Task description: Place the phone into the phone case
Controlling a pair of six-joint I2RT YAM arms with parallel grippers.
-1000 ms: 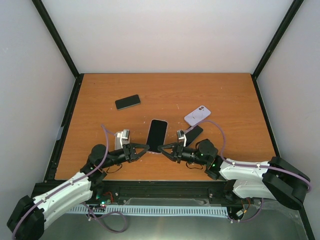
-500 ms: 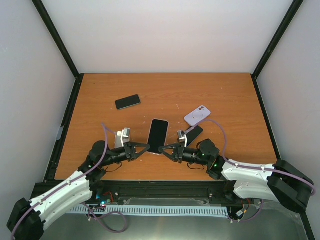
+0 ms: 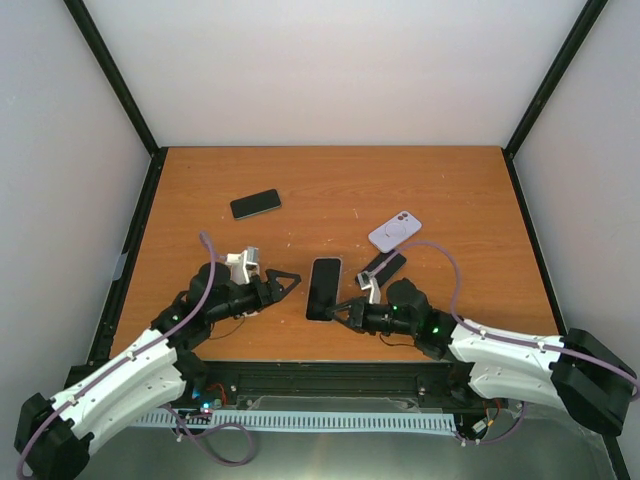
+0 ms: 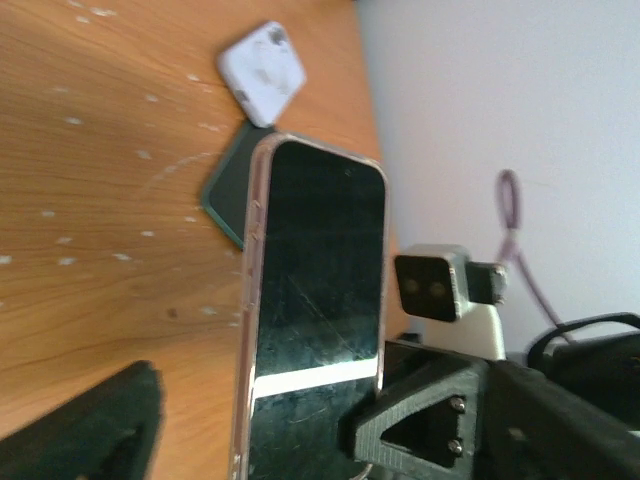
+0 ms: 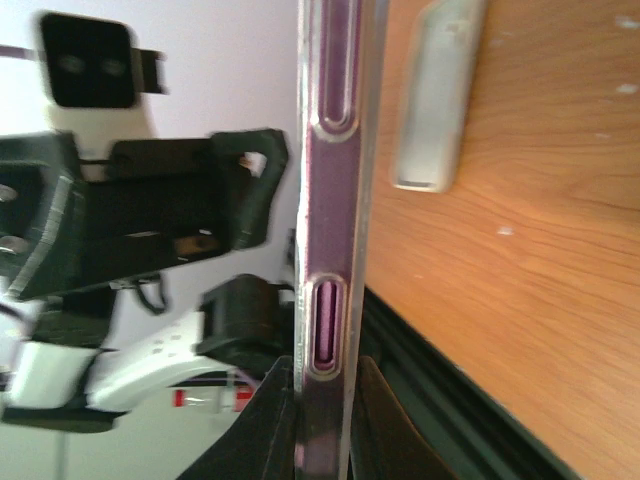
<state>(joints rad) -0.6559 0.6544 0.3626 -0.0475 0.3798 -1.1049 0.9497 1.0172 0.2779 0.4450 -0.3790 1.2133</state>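
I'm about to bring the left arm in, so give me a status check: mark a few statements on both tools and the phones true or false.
1. The right tool is shut on the near end of the phone. True.
2. The left tool also grips that phone. False: it is open and stands apart, to the phone's left.
3. A second dark phone lies flat on the table, beyond the left arm. True.
4. The lilac item is held in a tool. False: it lies on the table, beyond the right tool.
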